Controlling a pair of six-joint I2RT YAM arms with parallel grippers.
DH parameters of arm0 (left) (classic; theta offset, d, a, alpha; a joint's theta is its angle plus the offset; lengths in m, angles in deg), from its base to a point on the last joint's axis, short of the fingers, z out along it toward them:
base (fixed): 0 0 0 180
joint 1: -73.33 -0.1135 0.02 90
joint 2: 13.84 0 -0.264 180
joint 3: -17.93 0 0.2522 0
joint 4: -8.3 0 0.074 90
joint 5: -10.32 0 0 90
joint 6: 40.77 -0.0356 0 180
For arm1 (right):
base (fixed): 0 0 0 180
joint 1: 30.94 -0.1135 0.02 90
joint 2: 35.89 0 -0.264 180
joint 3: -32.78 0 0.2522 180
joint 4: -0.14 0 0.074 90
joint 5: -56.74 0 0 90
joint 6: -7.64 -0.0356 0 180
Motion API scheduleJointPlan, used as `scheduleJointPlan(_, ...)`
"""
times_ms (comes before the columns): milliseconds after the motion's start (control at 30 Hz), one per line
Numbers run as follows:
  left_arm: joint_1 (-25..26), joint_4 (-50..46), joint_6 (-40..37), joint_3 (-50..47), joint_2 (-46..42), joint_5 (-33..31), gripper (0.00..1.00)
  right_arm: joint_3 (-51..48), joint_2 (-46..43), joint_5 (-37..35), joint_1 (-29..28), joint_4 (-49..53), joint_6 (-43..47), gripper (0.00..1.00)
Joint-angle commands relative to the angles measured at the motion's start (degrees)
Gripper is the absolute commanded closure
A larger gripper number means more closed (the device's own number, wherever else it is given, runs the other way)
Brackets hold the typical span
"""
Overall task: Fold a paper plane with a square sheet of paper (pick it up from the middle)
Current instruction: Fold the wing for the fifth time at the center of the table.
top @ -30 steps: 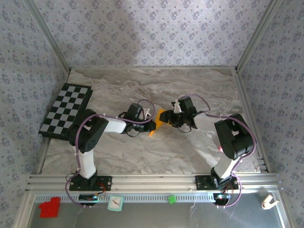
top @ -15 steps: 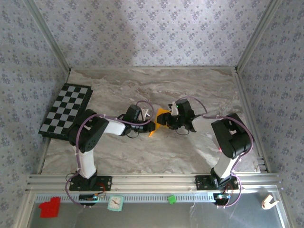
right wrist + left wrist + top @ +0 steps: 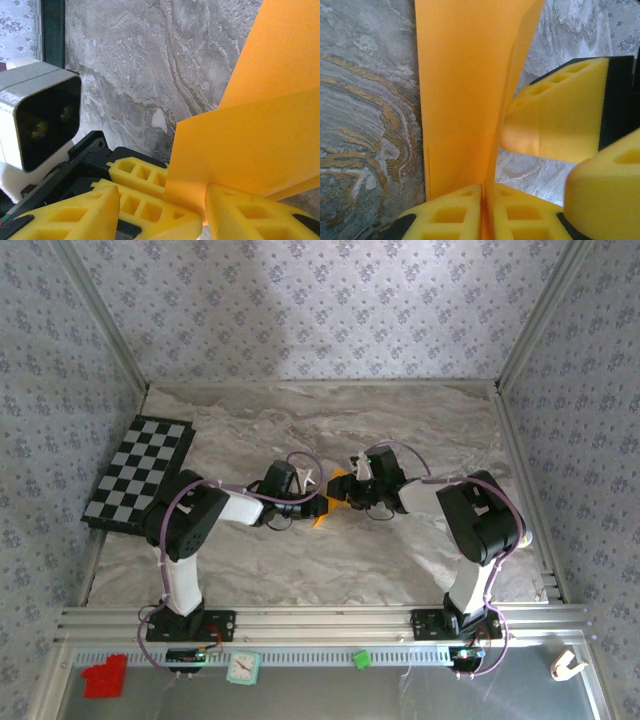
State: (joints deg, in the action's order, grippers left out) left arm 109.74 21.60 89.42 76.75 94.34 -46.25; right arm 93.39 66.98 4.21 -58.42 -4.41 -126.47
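The square sheet of paper [image 3: 338,490], orange and folded with creases, stands up off the marble table between both grippers. My left gripper [image 3: 318,503] is shut on its folded lower edge. In the left wrist view the paper [image 3: 465,75] rises from between the left gripper's [image 3: 486,195] pressed yellow pads. My right gripper [image 3: 352,493] is open and faces the left one. In the right wrist view, the right gripper [image 3: 162,200] straddles the left gripper's fingers [image 3: 145,192] and the paper's [image 3: 250,145] corner. The right gripper's fingers [image 3: 560,115] appear beside the sheet.
A black-and-white checkered mat [image 3: 140,472] lies at the table's left edge. Patterned walls and metal posts close in the table. On the front ledge sit a red block [image 3: 105,677], a small clock [image 3: 241,668], a green piece [image 3: 361,659] and a white clip [image 3: 566,665].
My right gripper has slid left, closer to the left gripper and the paper, its forearm swinging inward. The left gripper has kept its hold and barely moved.
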Motion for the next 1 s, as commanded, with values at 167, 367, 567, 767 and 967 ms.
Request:
scheduleJointPlan(167,-0.1,-1.8,0.3,-0.9,3.3,-0.9,0.91,1.8,1.2,0.7,-0.2,-0.1,-0.4,0.52)
scheduleJointPlan(367,-0.7,-4.0,1.6,-0.1,3.3,0.1,0.94,1.1,-2.5,-1.3,-0.3,1.8,0.9,0.53)
scheduleJointPlan(567,-1.6,-7.2,2.7,1.9,3.2,2.5,0.96,-0.5,-4.7,-2.9,-0.1,2.8,2.1,0.53)
scheduleJointPlan(767,-1.8,-9.5,4.0,3.1,3.2,3.5,0.97,0.0,-3.4,-1.6,-0.5,2.3,2.1,0.53)
scheduleJointPlan(967,-1.9,-8.5,5.3,2.7,3.4,3.2,0.97,1.6,-1.6,-1.8,-1.2,3.2,2.0,0.53)
